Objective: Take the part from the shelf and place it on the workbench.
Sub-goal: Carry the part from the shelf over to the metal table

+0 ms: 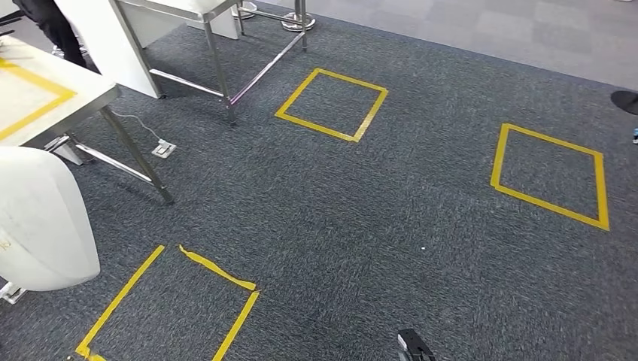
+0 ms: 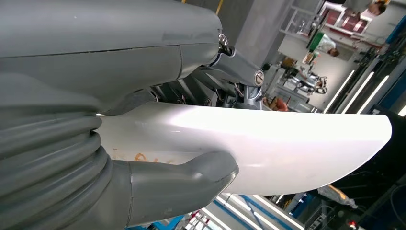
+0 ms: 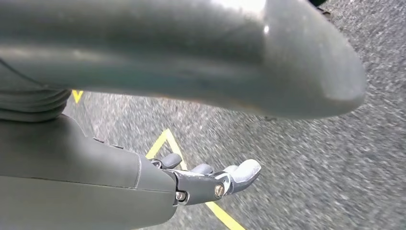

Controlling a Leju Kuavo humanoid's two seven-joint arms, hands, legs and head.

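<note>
The part [image 1: 41,218] is a smooth white curved shell, low at the left edge of the head view. In the left wrist view my left hand [image 2: 95,86] holds the part [image 2: 287,148], with the thick grey thumb [image 2: 191,179] on one face and the fingers behind the other. The pale workbench [image 1: 83,90], marked with yellow tape, stands at the upper left, beyond the part. My right hand [image 3: 210,182] hangs over the dark carpet with its fingers stretched out and nothing in it.
The workbench's metal legs [image 1: 139,158] reach the carpet close to the part. A second metal-framed table [image 1: 218,68] stands behind it. Yellow tape squares [image 1: 331,101] [image 1: 549,177] [image 1: 173,308] mark the floor. A floor socket [image 1: 163,148] lies under the bench. A person's dark legs [image 1: 53,26] stand at the top left.
</note>
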